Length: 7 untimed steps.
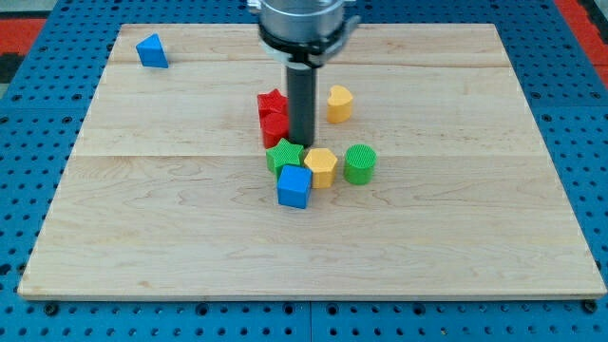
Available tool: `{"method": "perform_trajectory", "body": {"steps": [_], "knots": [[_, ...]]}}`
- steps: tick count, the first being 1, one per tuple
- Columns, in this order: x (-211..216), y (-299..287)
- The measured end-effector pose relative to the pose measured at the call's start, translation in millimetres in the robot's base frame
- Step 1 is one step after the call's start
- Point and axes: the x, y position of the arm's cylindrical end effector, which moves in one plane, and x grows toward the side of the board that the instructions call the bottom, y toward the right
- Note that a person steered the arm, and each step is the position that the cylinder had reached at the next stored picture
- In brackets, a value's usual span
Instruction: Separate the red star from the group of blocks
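The red star lies near the board's middle, touching a second red block just below it. My tip stands right beside that lower red block, on its right, and just above the green star. Below these sit a blue cube, a yellow hexagon-like block and a green cylinder, packed close together. A yellow block stands apart to the right of the rod.
A blue triangle block sits alone at the board's top left. The wooden board rests on a blue pegboard surface. The arm's grey body hangs over the top centre.
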Motion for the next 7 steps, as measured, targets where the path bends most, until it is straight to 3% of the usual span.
{"method": "perform_trajectory", "body": {"steps": [2, 3, 4, 5, 7], "knots": [[-87.1, -36.2], [-79.2, -41.5], [-85.4, -82.7], [-126.0, -90.7], [-133.2, -7.8]]}}
